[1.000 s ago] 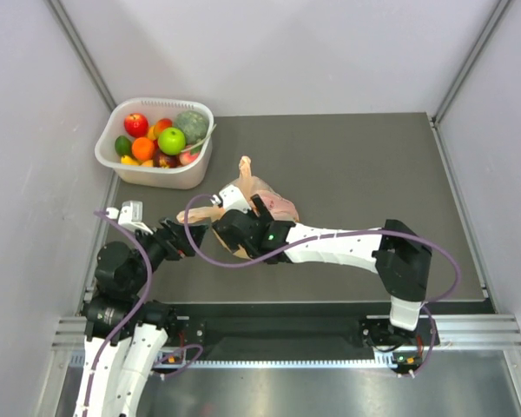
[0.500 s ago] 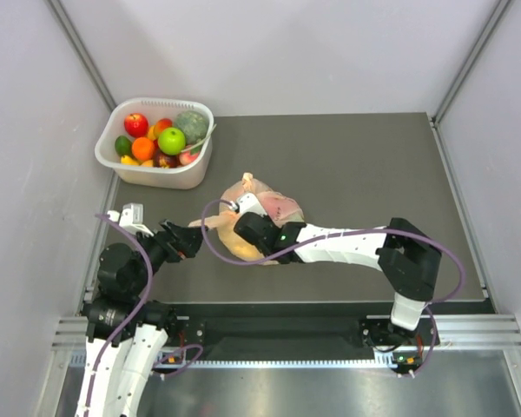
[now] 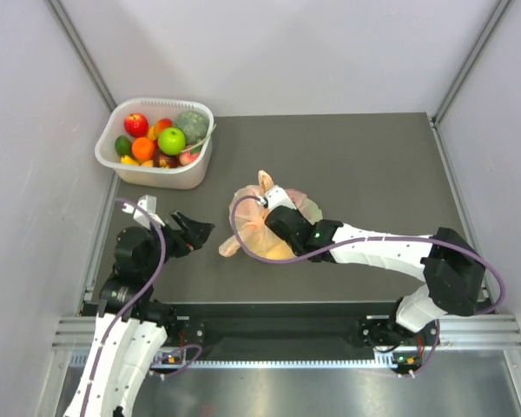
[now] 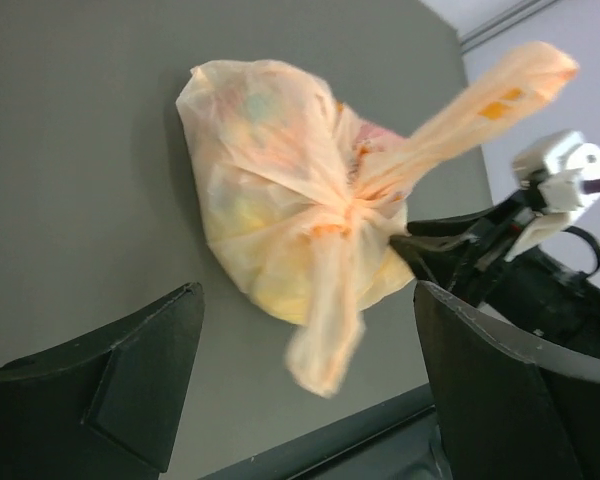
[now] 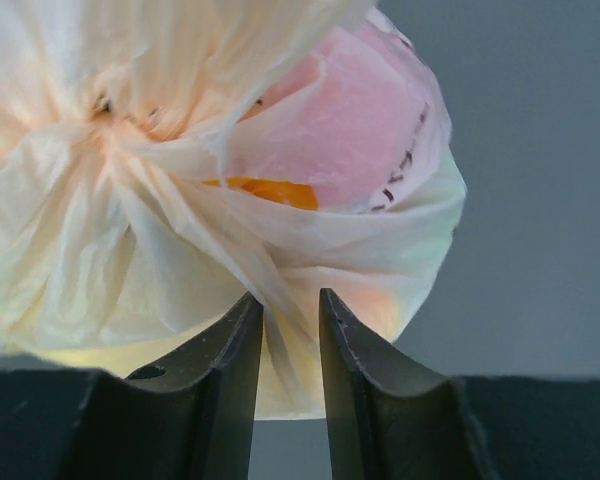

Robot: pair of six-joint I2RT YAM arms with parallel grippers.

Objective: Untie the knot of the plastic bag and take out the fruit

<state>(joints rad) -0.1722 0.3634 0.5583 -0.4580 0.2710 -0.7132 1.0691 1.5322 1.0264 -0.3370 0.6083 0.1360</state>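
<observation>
The peach-orange plastic bag (image 3: 259,228) lies tied on the dark table, a little left of centre. Its knot (image 4: 348,214) is a bunched twist with one ear (image 4: 500,95) pointing away and another ear (image 4: 325,340) hanging toward my left gripper. My right gripper (image 5: 288,300) is still part open at a fold of the bag's film below the knot, and in the top view this gripper (image 3: 273,213) covers the bag's right side. The fruit (image 5: 272,191) shows only as orange, pink and yellow patches through the film. My left gripper (image 4: 308,295) stands open, just short of the bag.
A white tub (image 3: 194,170) with an apple, a melon and other fruit stands at the back left of the table. Grey walls close in the left, right and back. The table's near edge (image 4: 310,450) runs just below the bag.
My right gripper has partly closed at the bag's film and dragged the bag to the right. The left arm has swung so that its open jaws face the bag from the left.
</observation>
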